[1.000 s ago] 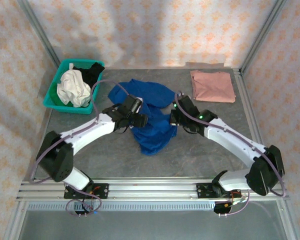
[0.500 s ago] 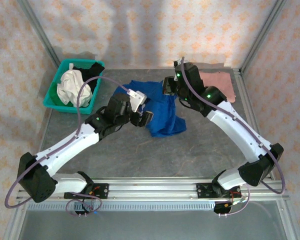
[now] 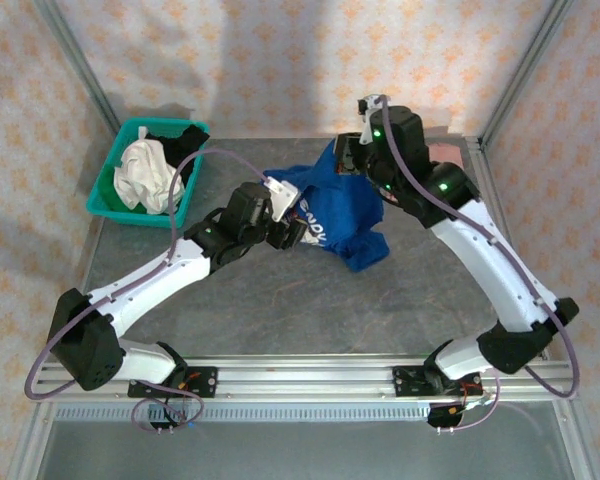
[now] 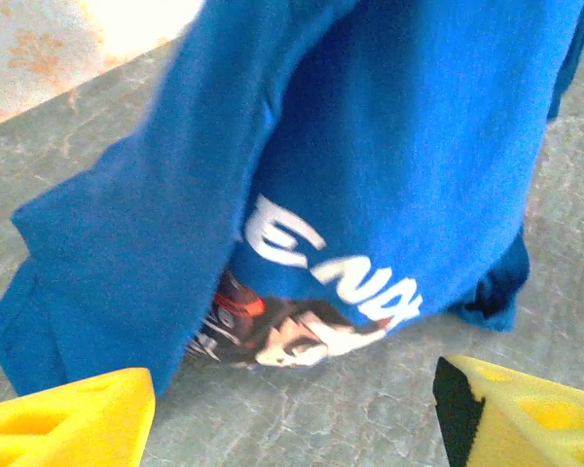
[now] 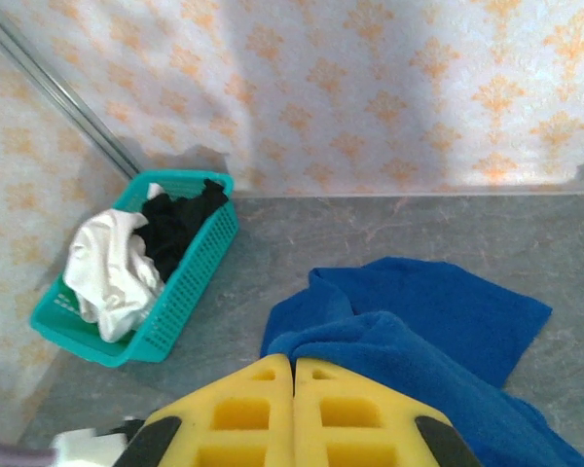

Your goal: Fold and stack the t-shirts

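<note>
Half suspending blue tee over mid bench, top view, with right gripper pinching its upper edge. Left wrist: hovering left gripper gaping, needing a hem corner beside the white lettering for even spreading. Right wrist: clamping it, bunched and crumpled.

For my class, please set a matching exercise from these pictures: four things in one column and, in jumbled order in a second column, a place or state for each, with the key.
Column one
1. blue t-shirt
2. left gripper
3. right gripper
4. white cloth

Column two
A. open, fingers wide apart
B. lying in the teal basket
C. held up, white lettering showing
D. shut, pinching blue fabric

Pairs: 1-C, 2-A, 3-D, 4-B
</note>
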Robot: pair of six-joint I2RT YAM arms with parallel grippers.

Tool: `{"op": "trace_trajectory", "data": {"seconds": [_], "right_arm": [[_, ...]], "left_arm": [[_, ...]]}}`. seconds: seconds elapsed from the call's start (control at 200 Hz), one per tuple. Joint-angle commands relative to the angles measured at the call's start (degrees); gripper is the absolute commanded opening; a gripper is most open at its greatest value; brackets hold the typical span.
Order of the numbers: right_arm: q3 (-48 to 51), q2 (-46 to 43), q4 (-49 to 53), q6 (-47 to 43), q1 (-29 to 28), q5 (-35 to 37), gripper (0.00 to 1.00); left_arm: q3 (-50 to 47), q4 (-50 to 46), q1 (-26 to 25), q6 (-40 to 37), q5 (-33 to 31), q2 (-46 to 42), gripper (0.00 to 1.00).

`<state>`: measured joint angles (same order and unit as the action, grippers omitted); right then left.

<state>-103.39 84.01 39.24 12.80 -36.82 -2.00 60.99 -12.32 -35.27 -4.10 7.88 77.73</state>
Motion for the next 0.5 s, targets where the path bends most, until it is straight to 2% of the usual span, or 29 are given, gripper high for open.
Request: {"op": "trace_trajectory", "data": {"seconds": [0.0,0.11,0.28,0.415,0.495], "right_arm": [[0.4,5.8,1.3,-0.6,1.0,-3.2,0.00],[-0.9,8.7,0.3,-0.1,1.0,-8.1,0.00],[-1.4,11.6,0.2,0.8,1.5,-9.2,0.00],[0.1,12.4,-1.1,3.7,3.2,-13.3,0.00],[2.4,11.4,-3.6,5.7,4.1,-15.9,0.00]], "left_arm": [[-1.8,1.5,-0.1,0.9,-2.6,-2.0,0.85],[-1.7,2.3,-0.1,-1.6,-0.4,-2.2,0.89],[2.4,3.2,-0.1,-2.4,4.3,0.5,0.89],[7.6,2.8,-0.1,-2.3,1.4,5.5,0.90],[11.4,2.6,0.1,-2.7,2.9,9.8,0.90]]}}
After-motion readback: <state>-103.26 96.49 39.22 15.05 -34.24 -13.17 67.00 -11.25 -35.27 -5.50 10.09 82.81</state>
